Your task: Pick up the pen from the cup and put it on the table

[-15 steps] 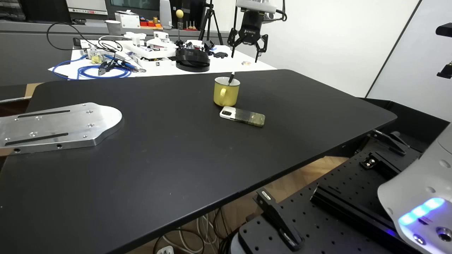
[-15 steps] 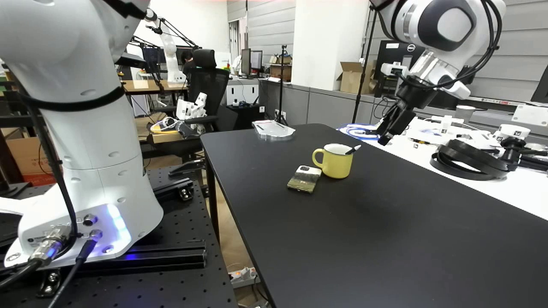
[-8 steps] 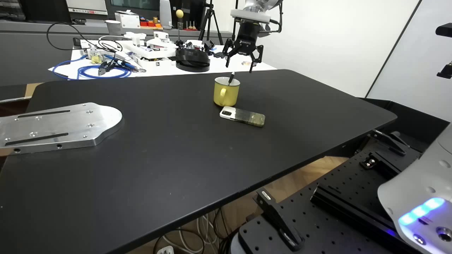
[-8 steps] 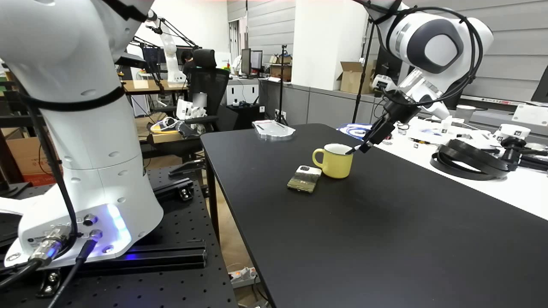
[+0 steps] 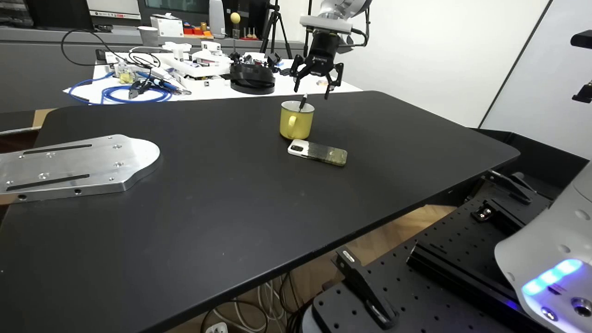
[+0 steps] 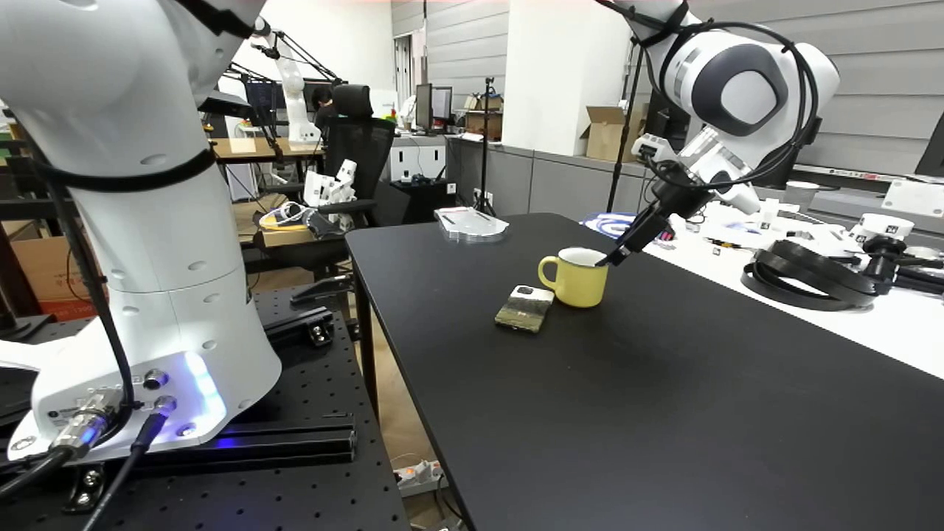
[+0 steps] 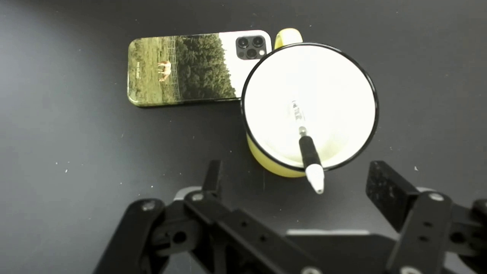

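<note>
Matte and black, the table [image 5: 222,212] spreads before us in an exterior view, a cluttered white bench [image 5: 203,92] beyond it toward eleven o'clock. Over the last second we watch the claw [image 7: 298,180] come down and in on the pen [image 7: 309,150]; its jaws stand wide and hold nothing. We judge the approach nearly done and the grasp yet to come. From the wrist, the pen's white end shows between the jaws, a little toward three o'clock; whether it sits below the tips, we cannot tell. Nothing on the table shifts: the pen leans over the six o'clock rim of the cup [image 7: 338,95], and the phone [image 7: 198,68] lies just beside, between nine and ten. We count one pen, one cup, one phone and, toward nine o'clock in an exterior view, one metal plate [image 5: 83,162].
</note>
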### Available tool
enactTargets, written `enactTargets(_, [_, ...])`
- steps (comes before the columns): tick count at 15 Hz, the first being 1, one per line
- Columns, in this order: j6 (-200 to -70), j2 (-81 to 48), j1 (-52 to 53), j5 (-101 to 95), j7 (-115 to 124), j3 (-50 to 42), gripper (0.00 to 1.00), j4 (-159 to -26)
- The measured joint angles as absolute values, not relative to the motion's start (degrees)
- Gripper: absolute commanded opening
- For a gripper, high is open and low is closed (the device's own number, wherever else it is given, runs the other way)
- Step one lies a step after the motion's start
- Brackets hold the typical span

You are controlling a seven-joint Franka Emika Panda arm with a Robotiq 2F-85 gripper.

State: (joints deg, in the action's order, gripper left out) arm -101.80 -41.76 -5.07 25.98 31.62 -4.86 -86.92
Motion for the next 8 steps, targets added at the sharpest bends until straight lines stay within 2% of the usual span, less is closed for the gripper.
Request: enactTargets(8, [-102.6, -41.8, -5.1, 26.0, 31.6, -5.0, 0.12, -87.0])
